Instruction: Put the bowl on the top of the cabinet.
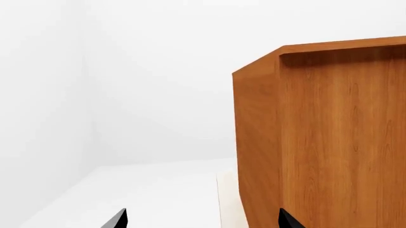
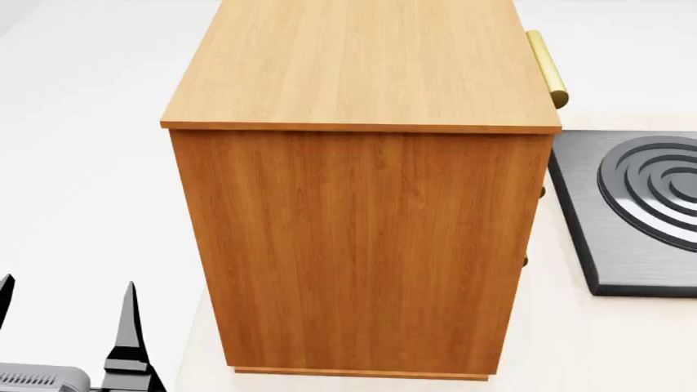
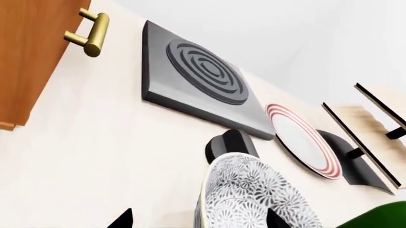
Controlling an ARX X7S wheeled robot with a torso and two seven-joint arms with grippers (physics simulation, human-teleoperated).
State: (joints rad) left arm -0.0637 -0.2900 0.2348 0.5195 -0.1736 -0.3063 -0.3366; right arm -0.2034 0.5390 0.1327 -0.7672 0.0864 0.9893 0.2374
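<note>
The orange-brown wooden cabinet [image 2: 365, 245] stands on the cream counter, its lighter flat top [image 2: 360, 61] bare. It also shows in the left wrist view [image 1: 323, 137] and the right wrist view [image 3: 28, 57]. The white bowl with grey floral pattern [image 3: 250, 194] shows only in the right wrist view. My right gripper [image 3: 199, 219] is open, its fingertips either side of the bowl's rim, one tip over the patterned surface. My left gripper [image 2: 65, 314] is open and empty, low at the cabinet's left side; it also shows in its own wrist view [image 1: 203, 219].
A dark grey burner plate with spiral rings [image 2: 642, 204] lies right of the cabinet, also in the right wrist view [image 3: 197, 80]. Beyond it are a red-striped white plate [image 3: 303, 140], a pale wooden rack [image 3: 374, 118] and something green [image 3: 381, 216]. Brass drawer handles [image 2: 544, 65] stick out towards the burner.
</note>
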